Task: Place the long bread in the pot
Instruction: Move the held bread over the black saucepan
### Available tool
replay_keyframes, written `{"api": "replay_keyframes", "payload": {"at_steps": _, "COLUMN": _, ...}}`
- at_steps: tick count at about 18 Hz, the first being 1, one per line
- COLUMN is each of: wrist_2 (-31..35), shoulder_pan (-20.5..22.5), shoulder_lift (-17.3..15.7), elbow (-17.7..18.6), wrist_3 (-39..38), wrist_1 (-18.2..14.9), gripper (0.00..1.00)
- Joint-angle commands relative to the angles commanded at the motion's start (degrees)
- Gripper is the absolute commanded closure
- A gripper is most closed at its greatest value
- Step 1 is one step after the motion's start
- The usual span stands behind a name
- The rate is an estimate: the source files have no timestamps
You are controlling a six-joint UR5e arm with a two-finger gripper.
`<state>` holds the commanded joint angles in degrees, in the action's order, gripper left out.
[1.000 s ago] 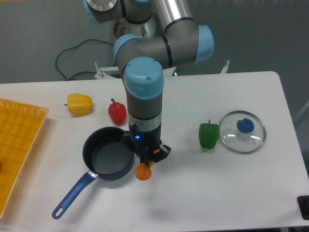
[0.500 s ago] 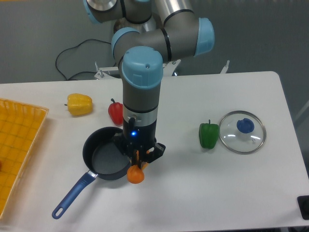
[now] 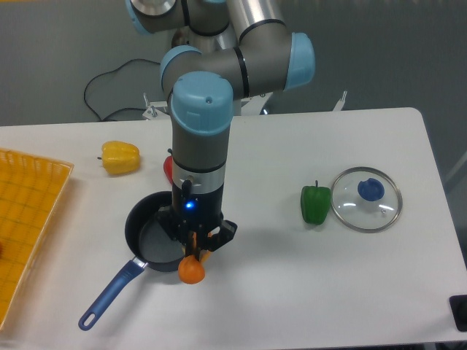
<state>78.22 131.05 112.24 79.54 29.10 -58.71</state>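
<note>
A: What sits around the pot?

B: A red pepper just behind it, mostly hidden by the arm. A yellow pepper lies farther back and to the left. Well off to the right, a green pepper stands just beside a round glass lid with a blue knob. At the left edge there is a yellow woven tray.

A: And what blocks the view?

B: The arm itself. Its wrist stands upright over the pot's right rim and covers part of the black bowl. The blue handle with its loop end points down-left, in plain sight.

A: Where is the long bread?

B: Clamped in the gripper, hanging end-down. Only its rounded orange tip and a sliver between the fingers show. The tip sits at the pot's front-right rim (whether it is over the bowl or just outside it, I cannot tell).

A: Any writing or labels?

B: None that I can read. A small blue light glows on the wrist.

A: The surface and the room?

B: A white table with a rounded corner at the back right. Behind it a grey wall, a black cable looping down, and a dark object at the lower right edge, cut off by the frame.
</note>
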Motion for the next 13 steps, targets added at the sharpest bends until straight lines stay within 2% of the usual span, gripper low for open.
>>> {"api": "replay_keyframes", "payload": {"at_steps": 2, "wrist_2": 0.1, "shoulder_pan": -0.3, "shoulder_lift": 0.0, "elbow": 0.4, "wrist_3": -1.9, "wrist_1": 0.4, "gripper": 0.85}}
{"api": "replay_keyframes", "payload": {"at_steps": 13, "wrist_2": 0.2, "shoulder_pan": -2.3, "shoulder_lift": 1.8, "elbow": 1.4, "wrist_3": -2.3, "wrist_1": 2.5, "gripper": 0.85}}
